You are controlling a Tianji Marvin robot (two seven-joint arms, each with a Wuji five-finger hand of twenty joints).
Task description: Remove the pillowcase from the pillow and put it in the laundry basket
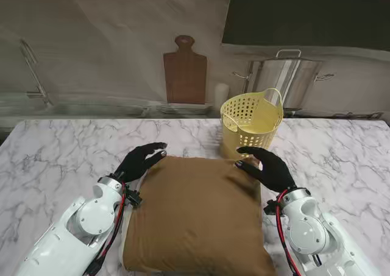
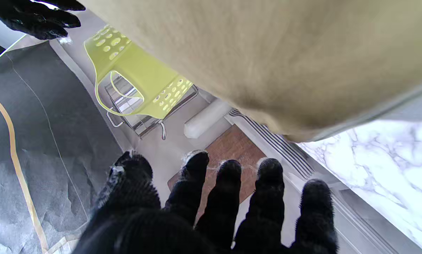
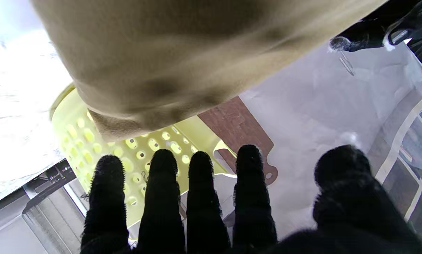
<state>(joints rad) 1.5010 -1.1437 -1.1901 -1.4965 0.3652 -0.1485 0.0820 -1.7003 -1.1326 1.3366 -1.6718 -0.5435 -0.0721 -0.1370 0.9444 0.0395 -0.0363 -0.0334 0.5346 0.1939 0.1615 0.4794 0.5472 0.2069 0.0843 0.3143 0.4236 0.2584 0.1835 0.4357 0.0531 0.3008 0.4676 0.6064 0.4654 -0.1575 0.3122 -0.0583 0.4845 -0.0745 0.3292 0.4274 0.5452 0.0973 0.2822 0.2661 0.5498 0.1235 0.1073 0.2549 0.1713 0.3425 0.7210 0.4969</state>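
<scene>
One basket [image 1: 251,125], yellow, perforated wall, loop handle up at the far right rim. It stands on the counter [image 1: 55,154] just beyond the pillow's far right corner. Inside shows only bare yellow wall and floor as far as the stand view reaches; the bottom is partly hidden by the near rim.

One pillow [image 1: 198,218], brown, pillowcase on it, lying flat on the counter between the two arms, near edge cut off by the frame.

Two hands, both black-gloved. Left hand [image 1: 139,161] at the pillow's far left corner, fingers [image 2: 228,183] spread and straight, holding nothing; the wrist view shows them clear of the fabric. Right hand [image 1: 268,168] at the far right corner, over the pillow's edge, fingers [image 3: 200,176] straight and side by side, thumb apart, nothing held. Whether the palm touches the cloth I cannot tell.

Behind the counter: one wooden cutting board [image 1: 184,72] leaning upright on the wall, one steel pot [image 1: 286,78] with lid, behind the basket to the right, one small white cylinder [image 1: 221,94] between board and pot.
</scene>
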